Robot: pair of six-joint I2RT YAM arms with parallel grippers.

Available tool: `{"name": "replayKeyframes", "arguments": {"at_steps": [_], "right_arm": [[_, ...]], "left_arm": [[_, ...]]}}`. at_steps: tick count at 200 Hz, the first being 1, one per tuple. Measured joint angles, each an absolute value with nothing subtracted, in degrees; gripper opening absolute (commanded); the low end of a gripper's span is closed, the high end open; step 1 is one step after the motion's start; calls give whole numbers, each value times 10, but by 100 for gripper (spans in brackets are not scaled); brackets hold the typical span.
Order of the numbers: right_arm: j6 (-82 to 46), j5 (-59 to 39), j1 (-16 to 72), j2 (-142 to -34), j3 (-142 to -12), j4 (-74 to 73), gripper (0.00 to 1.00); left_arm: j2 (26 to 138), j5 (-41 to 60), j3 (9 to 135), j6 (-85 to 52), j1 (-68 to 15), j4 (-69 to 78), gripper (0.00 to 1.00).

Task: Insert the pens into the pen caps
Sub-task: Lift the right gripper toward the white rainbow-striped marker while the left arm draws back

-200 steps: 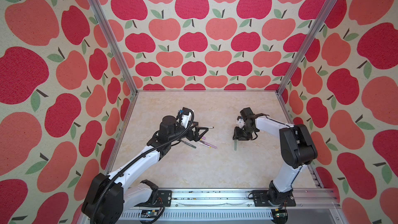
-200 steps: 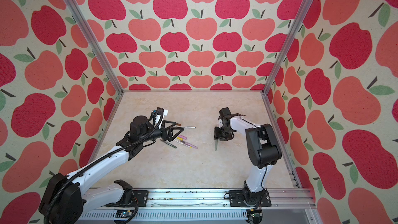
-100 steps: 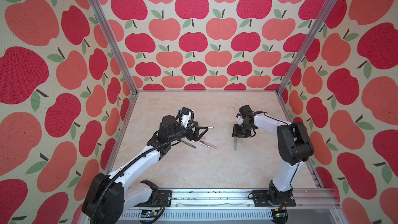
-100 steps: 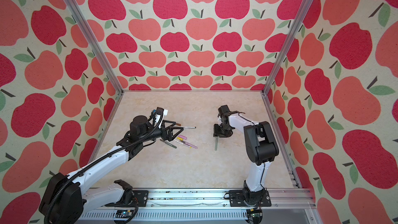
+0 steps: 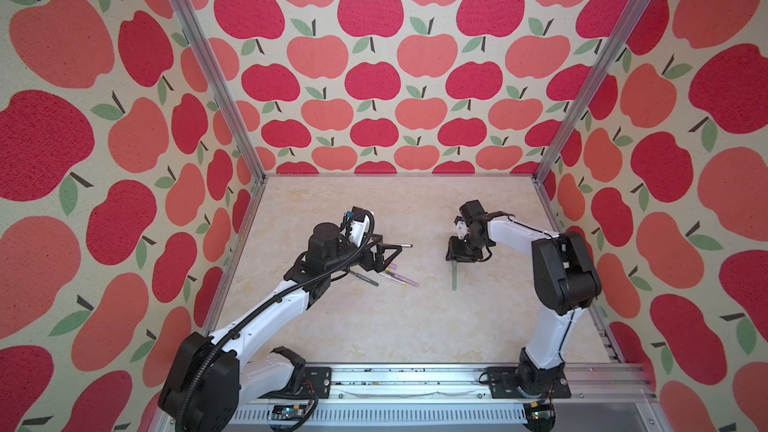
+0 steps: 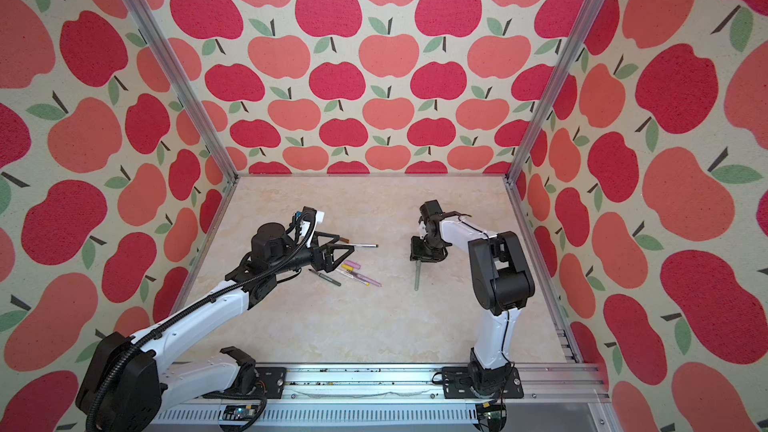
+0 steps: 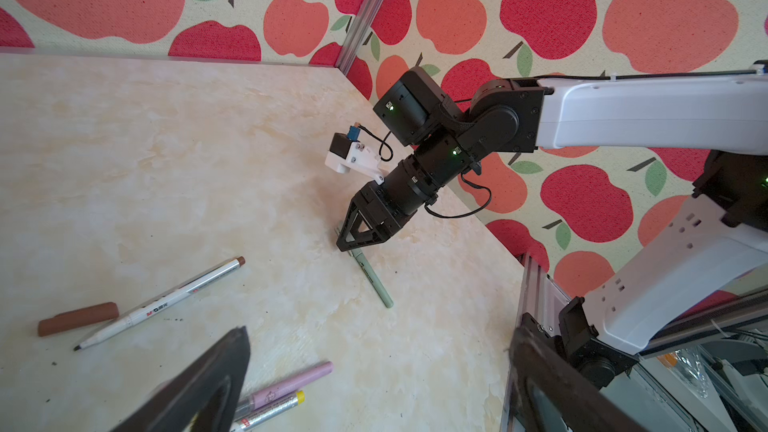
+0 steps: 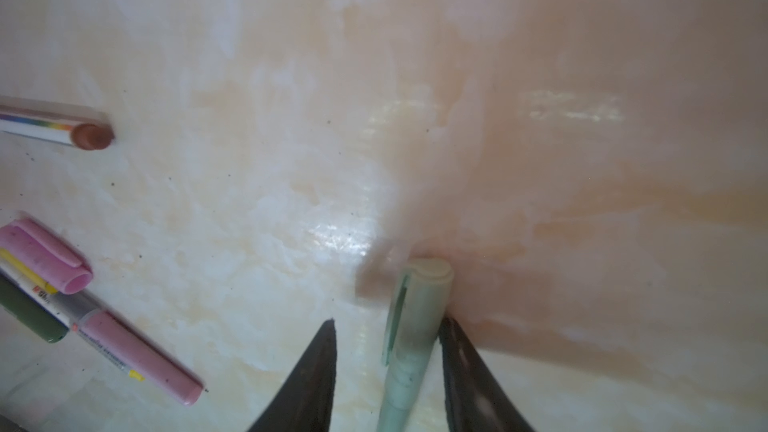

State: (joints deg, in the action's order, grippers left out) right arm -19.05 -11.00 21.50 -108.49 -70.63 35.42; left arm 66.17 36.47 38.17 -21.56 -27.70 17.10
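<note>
Filling its sage cap (image 8: pixel 417 309), the sage pen (image 8: pixel 400 394) lies flat.

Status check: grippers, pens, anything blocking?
Left gripper wide open, empty, over loose marker pens. Right gripper open, straddling sage green plastic marker pen, cap looks on, flat on marble-look table. Brown stubby plastic cap still off. Nothing blocking.

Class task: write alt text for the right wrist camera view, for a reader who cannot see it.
A capped sage green pen lies on the marbled table between the two dark fingers of the open right claw. Off to one side lie a lilac-pink pen, a loose pink cap and a brown pen end.
</note>
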Motion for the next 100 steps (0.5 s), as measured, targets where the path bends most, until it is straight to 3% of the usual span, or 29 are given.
{"name": "replayKeyframes", "arguments": {"at_steps": [100], "right_arm": [[-191, -114, 217, -1091, -714, 344, 44]], "left_arm": [[662, 364, 382, -218, -276, 171, 99]]}}
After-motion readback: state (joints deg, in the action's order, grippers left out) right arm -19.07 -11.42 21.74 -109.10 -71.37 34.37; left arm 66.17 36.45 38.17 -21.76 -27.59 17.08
